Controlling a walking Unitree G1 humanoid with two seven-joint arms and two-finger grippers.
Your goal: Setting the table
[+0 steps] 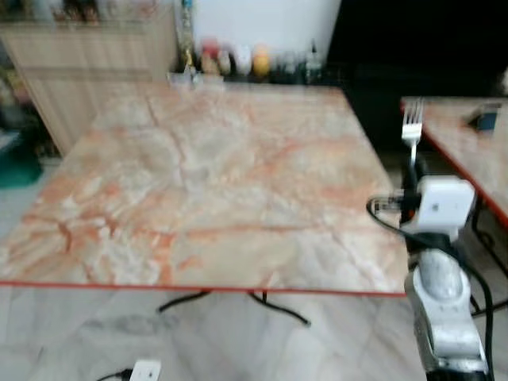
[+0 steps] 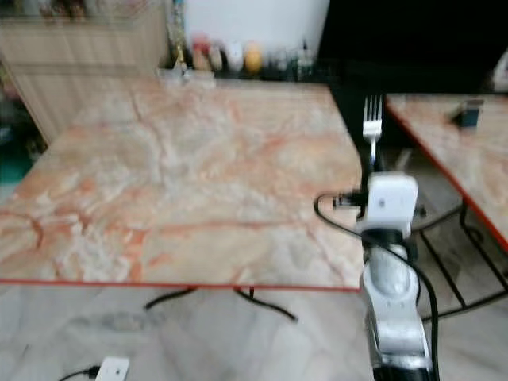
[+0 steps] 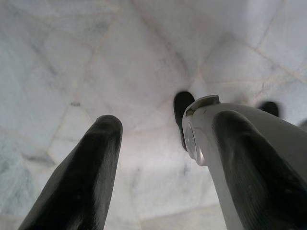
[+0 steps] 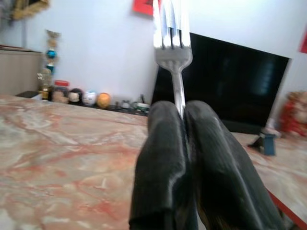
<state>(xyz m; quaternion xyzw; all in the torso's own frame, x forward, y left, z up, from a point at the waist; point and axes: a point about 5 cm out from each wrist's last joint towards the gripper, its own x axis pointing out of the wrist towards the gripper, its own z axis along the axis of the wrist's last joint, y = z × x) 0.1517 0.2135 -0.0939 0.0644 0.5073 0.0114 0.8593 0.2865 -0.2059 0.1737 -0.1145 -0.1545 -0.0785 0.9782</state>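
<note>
My right gripper (image 4: 184,117) is clamped on a fork (image 4: 171,45): the 2 black fingers (image 4: 158,158) press together around its thin metal stem, with no gap between them. The fork stands upright, tines up, above the fingertips. In the head views the fork (image 1: 411,127) sits just off the right edge of the near table (image 1: 214,182), in the gap between it and a second table (image 1: 456,143). The handle below the fingers is hidden by the fingers and the white wrist housing (image 1: 438,205).

My left gripper (image 3: 158,148) hangs over the pale tiled floor (image 3: 72,62), fingers apart, holding nothing. Both fingers are black; one shows a silver-grey shell beside it.

Hard to make out: both head views are blurred. A row of small jars and figures (image 1: 238,62) behind the near table cannot be identified. A small dark object (image 2: 468,115) lies on the second table; its kind is unclear.

Materials: near tabletop is orange-and-cream marble pattern, square, thin red rim, dark metal legs (image 1: 278,305). Fork is shiny steel. A wooden cabinet (image 1: 87,63) stands at far left. A white plug with a cable (image 1: 143,371) lies on the floor.
</note>
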